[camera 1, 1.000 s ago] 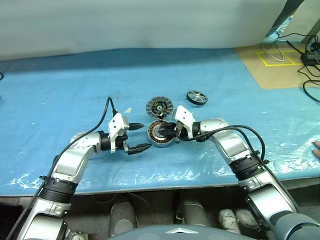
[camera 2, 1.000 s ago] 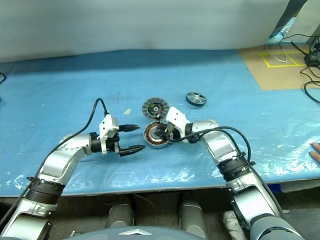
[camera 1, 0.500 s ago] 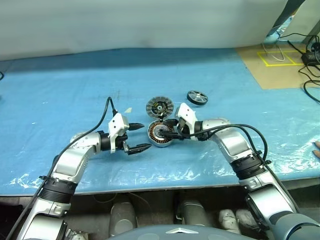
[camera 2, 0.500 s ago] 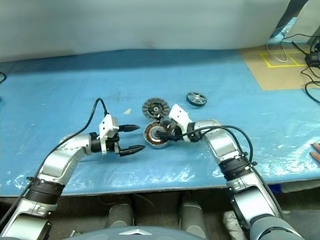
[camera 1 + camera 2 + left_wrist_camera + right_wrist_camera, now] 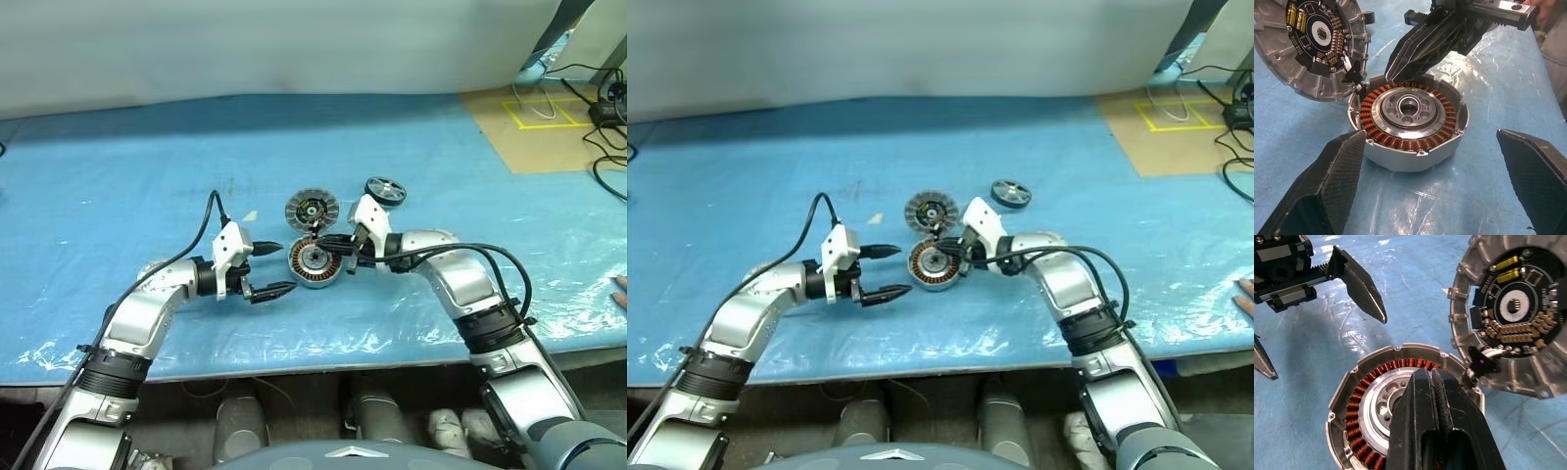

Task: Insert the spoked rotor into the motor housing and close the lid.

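The motor housing point(image 5: 314, 261) sits open on the blue-covered worktop point(image 5: 118, 186), its ring of copper windings and silver centre hub exposed. The lid point(image 5: 312, 210) lies just beyond it, touching or nearly touching the housing rim, with a dark circuit face and small components turned upward; a short lead joins lid and housing at their meeting edge. The spoked rotor point(image 5: 385, 191) rests flat on the worktop, apart from both, on the far right side of the lid. The left pincer point(image 5: 270, 268) hangs just to the left of the housing with its two black fingers spread wide, one nearer the lid and one nearer the robot, holding nothing; in the left wrist view the housing stands between and beyond the fingers point(image 5: 1327, 186) without contact. The right pincer point(image 5: 326, 240) is fully closed, fingers pressed together and empty, its tip poised over the housing's far rim; whether it touches the windings cannot be determined. A person's fingertips point(image 5: 621, 285) show at the worktop's right edge.
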### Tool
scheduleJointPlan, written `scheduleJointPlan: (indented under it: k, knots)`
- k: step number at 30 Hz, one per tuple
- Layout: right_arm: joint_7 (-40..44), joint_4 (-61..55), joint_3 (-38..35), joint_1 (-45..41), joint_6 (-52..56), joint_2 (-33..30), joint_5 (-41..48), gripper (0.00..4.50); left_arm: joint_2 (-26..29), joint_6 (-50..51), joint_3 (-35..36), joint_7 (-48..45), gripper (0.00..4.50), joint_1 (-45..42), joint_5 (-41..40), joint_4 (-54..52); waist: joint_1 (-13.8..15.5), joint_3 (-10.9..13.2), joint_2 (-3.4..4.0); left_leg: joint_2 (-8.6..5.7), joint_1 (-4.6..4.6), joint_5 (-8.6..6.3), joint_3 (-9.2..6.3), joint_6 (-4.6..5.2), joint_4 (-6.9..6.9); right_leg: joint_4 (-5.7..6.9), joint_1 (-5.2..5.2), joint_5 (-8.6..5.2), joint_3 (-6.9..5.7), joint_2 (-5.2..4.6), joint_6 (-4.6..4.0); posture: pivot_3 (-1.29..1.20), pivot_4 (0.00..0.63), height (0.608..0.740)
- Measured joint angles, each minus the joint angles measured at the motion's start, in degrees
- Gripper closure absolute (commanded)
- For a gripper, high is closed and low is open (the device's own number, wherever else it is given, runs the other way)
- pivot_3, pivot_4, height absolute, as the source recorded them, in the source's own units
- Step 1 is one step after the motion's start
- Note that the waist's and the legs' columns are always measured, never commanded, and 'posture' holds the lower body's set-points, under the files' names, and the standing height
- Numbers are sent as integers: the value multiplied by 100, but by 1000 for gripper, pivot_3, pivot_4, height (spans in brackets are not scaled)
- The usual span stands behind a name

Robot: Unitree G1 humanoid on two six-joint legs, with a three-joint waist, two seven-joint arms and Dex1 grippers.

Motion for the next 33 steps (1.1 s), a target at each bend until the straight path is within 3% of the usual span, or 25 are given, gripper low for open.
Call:
scheduleJointPlan:
  k: [12,23,33]
  knots:
    - [25,190,425,5,-578,-225,-407,4465,-1,-46,-8,-10,0,5,7,23,1,-1,0,-1,7,0,0,0,0,0,13,0,0,-2,0,0,150,740]
    - [-50,347,819,-26,-1227,-424,-996,4465,-9,-91,-23,-25,0,7,9,62,22,-35,-14,-4,85,-2,0,2,-5,-15,98,-5,0,-7,7,0,150,740]
    - [-163,482,824,-124,-1187,-449,-1070,4465,-21,-150,-34,-63,0,4,14,123,68,-72,-22,-10,89,-6,0,9,-17,-33,110,-13,1,-11,21,0,150,740]
